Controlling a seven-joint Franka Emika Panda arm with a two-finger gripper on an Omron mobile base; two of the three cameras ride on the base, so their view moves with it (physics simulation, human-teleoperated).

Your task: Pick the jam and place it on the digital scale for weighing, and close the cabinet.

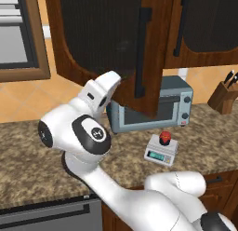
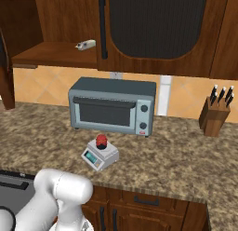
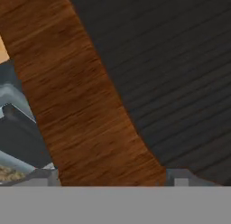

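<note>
Granite counter (image 2: 186, 155): jam (image 2: 101, 141) on digital scale (image 2: 99, 155).

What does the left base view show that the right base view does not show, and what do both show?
Left base view: the open dark-brown cabinet door swung out before the blue-grey toaster oven. Right base view: the open wooden shelf holding a small grey-white boxy item. Both: the red-lidded jam jar sitting on the light-grey digital scale, and the wooden knife block.

The tiny red-lidded jam jar (image 2: 101, 141) sits on the small flat grey digital scale (image 2: 100, 156), which stands on the speckled stone counter (image 2: 176, 160) just before the blue-grey toaster oven (image 2: 111, 105). The wooden knife block (image 2: 214, 116) stands well right of the oven. Above, a small grey-white boxy item (image 2: 86, 44) lies on the shelf of the dark-brown wooden wall cabinet (image 2: 158, 34), left of its closed door.
</note>
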